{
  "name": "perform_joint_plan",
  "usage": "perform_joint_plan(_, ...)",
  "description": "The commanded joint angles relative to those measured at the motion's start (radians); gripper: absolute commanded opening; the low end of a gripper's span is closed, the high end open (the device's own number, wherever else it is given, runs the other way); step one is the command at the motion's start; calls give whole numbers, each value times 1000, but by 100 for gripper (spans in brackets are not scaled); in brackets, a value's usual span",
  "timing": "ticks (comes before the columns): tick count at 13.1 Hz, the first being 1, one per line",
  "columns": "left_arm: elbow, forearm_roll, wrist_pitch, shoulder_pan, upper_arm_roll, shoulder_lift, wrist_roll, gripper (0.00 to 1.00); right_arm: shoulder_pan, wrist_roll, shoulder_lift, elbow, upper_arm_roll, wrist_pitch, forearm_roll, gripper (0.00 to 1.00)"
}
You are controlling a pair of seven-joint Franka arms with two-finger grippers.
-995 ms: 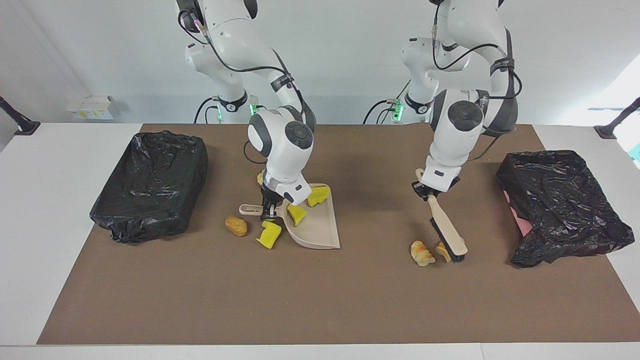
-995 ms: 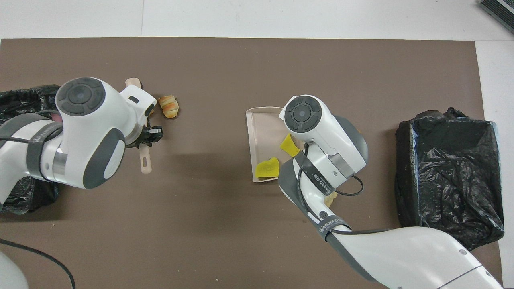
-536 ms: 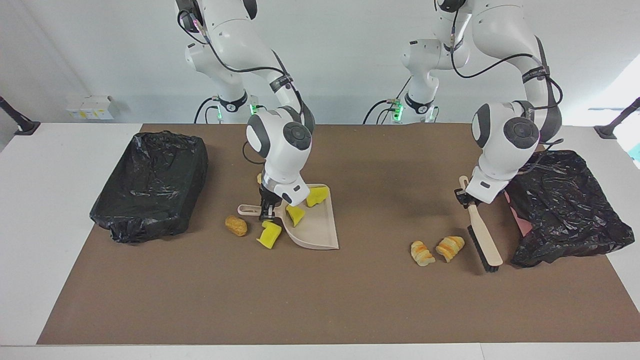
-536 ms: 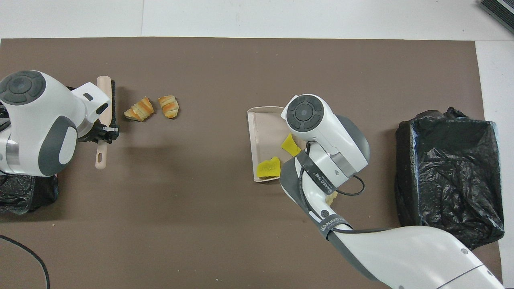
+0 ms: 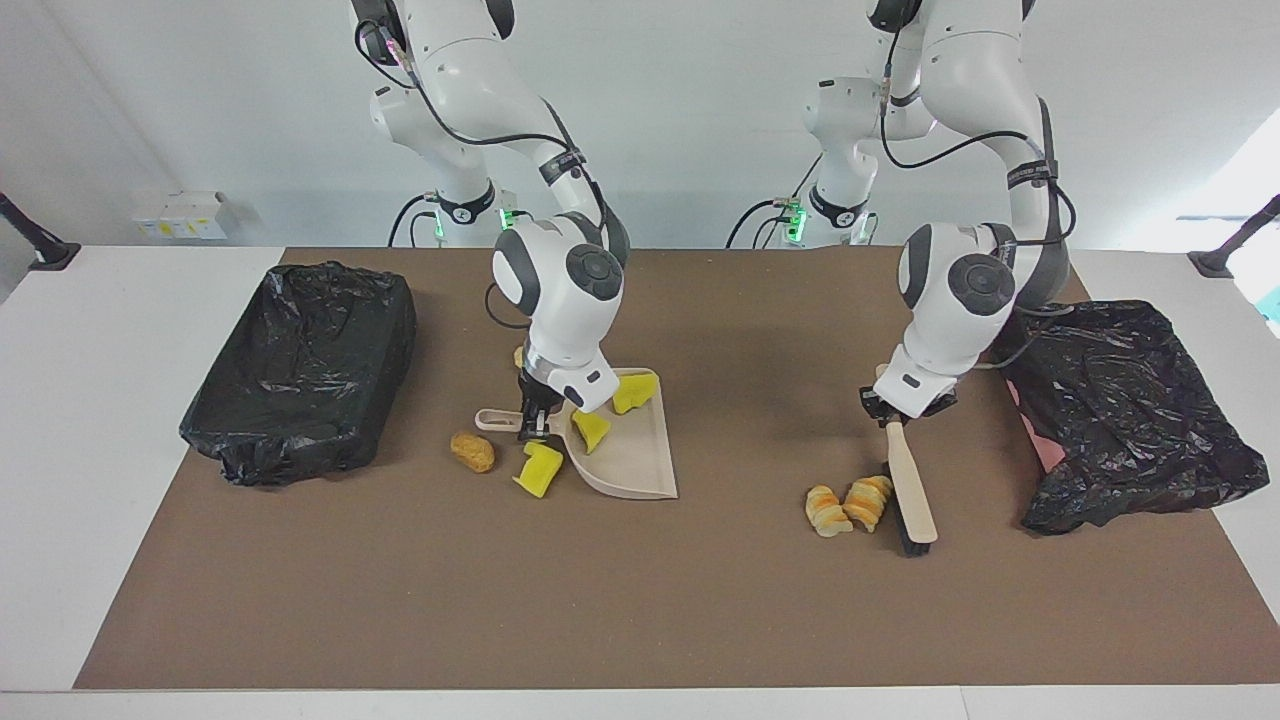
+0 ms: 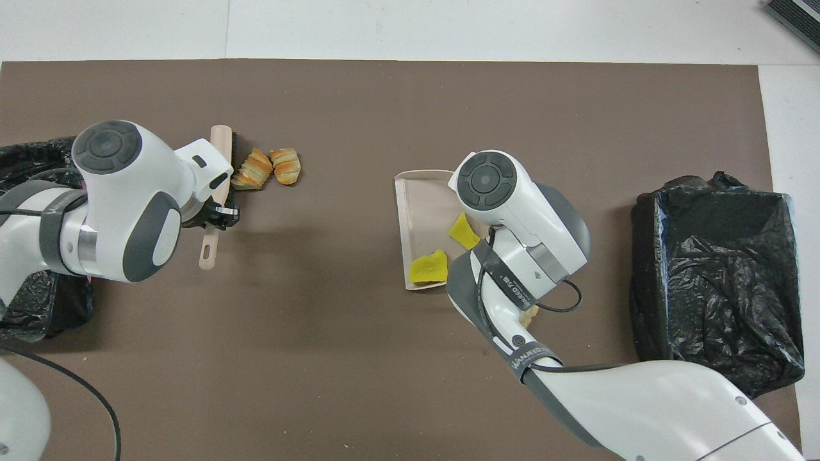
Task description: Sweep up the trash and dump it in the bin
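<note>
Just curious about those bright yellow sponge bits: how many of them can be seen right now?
3. Two yellow chunks lie in the dustpan; a third sits on the mat beside the pan's handle, toward the right arm's end. The right arm may hide more.

a plain white wall rises past a white table covered by a brown mat. daylight glows at one edge, and small white boxes sit by the wall.
</note>
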Motion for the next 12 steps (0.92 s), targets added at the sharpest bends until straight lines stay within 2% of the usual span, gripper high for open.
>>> perform_joint_plan(1, -35, -15, 23, -58, 11, -22, 51, 0, -16, -24, -5, -13, 7, 11, -5, 0)
perform_joint_plan(9, -43, -60, 22, -198, 6, -38, 108, 0, -18, -24, -5, -13, 7, 17, -2, 0)
perform_joint_plan(12, -46, -100, 15, -284, 6, -51, 104, 0, -19, -24, -5, -15, 7, 19, -2, 0)
